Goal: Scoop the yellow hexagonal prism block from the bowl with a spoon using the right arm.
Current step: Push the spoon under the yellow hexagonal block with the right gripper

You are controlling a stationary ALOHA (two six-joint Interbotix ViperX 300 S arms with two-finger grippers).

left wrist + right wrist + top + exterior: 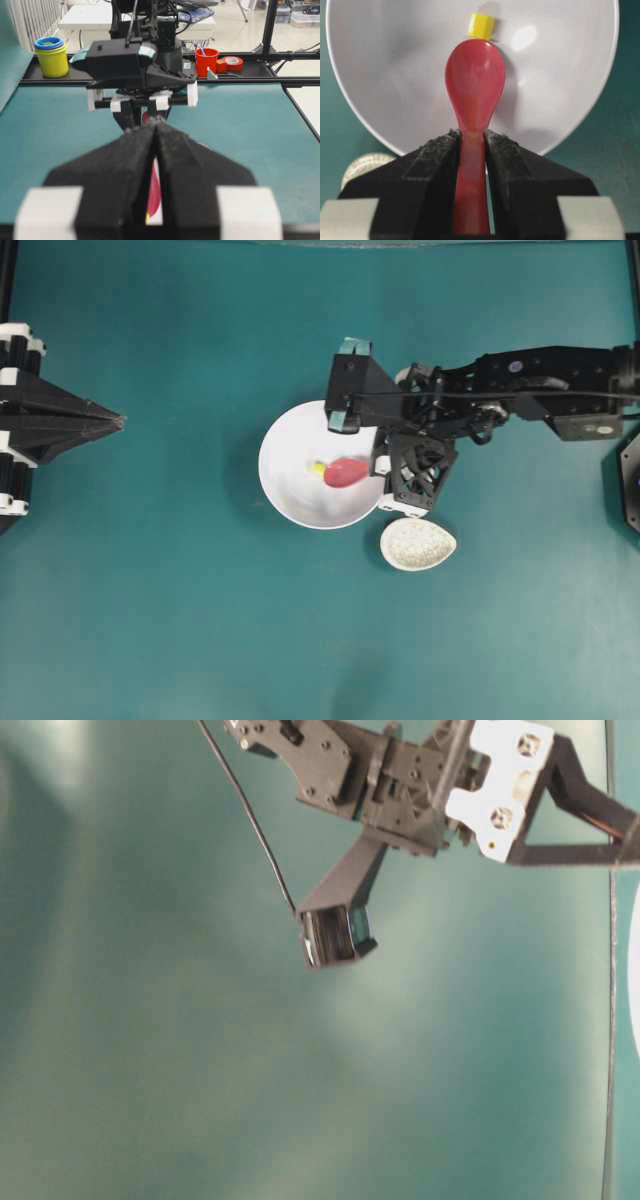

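From overhead I am seeing the right gripper point(372, 466) holding the spoon point(344, 473) inside the bowl point(290, 495) beside the yellow hexagonal prism block point(318, 468), while the left gripper point(118, 421) is sitting closed, and in the right wrist view its jaws are clamping the spoon's handle, scoop tip touching the block.

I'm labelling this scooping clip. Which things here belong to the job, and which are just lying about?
In the job:
right gripper, shut on the spoon
yellow hexagonal prism block, at the scoop's tip
white bowl

Lying about:
small speckled dish, beside the bowl
left gripper, shut and off to the side
yellow cup, red cup, red tape roll, past the table's far edge
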